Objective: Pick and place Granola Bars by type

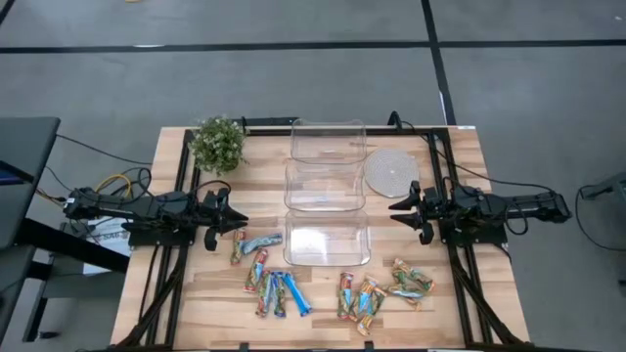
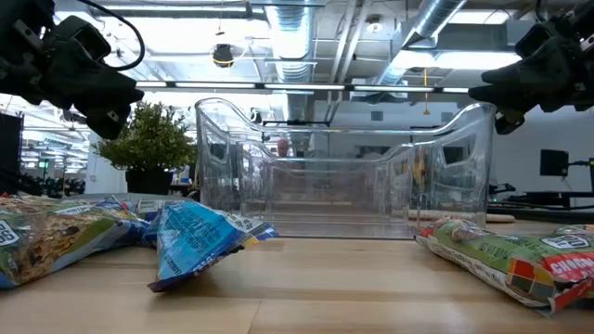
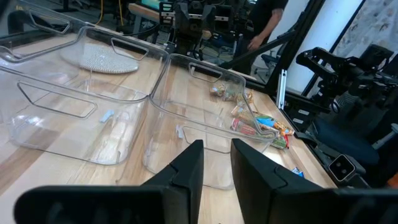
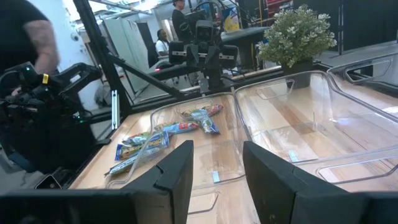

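Several granola bars lie flat on the wooden table near its front edge. One group (image 1: 266,279) with blue wrappers is at the left, and another (image 1: 383,290) with red-green-orange and tan wrappers is at the right. In the low view a blue bar (image 2: 190,237) and a red-green bar (image 2: 520,260) lie in front. My left gripper (image 1: 238,221) hovers at the table's left, pointing level toward the tubs; it is open and empty (image 3: 217,146). My right gripper (image 1: 396,207) hovers at the right, facing it, also open and empty (image 4: 217,146).
Three clear plastic tubs stand in a column at the table's middle: far (image 1: 328,142), middle (image 1: 326,186) and near (image 1: 328,238). A small potted plant (image 1: 217,144) stands at the far left, and a round woven mat (image 1: 389,171) lies at the far right. People move in the room beyond.
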You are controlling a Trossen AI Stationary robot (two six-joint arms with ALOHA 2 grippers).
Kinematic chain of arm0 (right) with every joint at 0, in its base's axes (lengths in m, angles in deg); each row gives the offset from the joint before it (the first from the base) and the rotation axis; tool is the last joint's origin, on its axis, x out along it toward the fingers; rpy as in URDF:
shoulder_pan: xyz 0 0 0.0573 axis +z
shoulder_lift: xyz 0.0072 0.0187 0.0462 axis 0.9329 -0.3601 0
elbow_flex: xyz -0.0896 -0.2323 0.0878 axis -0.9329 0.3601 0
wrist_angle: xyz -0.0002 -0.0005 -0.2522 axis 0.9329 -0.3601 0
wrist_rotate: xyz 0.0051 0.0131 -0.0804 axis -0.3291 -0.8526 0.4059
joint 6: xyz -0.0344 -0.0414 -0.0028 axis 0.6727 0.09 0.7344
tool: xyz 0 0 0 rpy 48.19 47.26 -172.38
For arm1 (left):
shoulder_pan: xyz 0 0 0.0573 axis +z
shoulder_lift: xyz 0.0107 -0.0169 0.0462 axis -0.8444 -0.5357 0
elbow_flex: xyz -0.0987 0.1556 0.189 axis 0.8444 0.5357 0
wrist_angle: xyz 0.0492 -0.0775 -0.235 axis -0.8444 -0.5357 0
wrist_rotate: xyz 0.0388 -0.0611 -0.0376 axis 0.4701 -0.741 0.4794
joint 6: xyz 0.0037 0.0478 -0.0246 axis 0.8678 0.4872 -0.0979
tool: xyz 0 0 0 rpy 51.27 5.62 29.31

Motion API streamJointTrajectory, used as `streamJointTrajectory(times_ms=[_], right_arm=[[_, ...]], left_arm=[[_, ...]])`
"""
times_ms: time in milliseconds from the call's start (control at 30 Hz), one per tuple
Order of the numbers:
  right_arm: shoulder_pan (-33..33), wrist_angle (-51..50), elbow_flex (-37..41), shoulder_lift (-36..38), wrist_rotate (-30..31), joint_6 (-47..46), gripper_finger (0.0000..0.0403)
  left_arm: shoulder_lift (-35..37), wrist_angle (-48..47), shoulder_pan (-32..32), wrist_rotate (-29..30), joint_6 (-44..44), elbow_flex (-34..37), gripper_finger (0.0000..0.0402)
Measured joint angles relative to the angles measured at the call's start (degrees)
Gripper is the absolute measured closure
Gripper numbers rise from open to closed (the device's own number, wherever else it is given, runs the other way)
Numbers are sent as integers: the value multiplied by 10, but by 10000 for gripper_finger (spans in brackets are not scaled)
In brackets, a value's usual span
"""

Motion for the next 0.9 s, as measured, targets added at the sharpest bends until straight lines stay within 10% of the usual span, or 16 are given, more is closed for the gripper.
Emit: streamJointTrajectory(times_ms=[267, 567, 900], right_arm=[[0, 0, 0, 0, 0, 0, 270], [0, 0, 0, 0, 0, 0, 270], [0, 0, 0, 0, 0, 0, 269]], left_arm=[[0, 0, 0, 0, -6, 0, 328], [0, 0, 0, -10, -340, 0, 328], [0, 4, 0, 11, -362, 0, 328]])
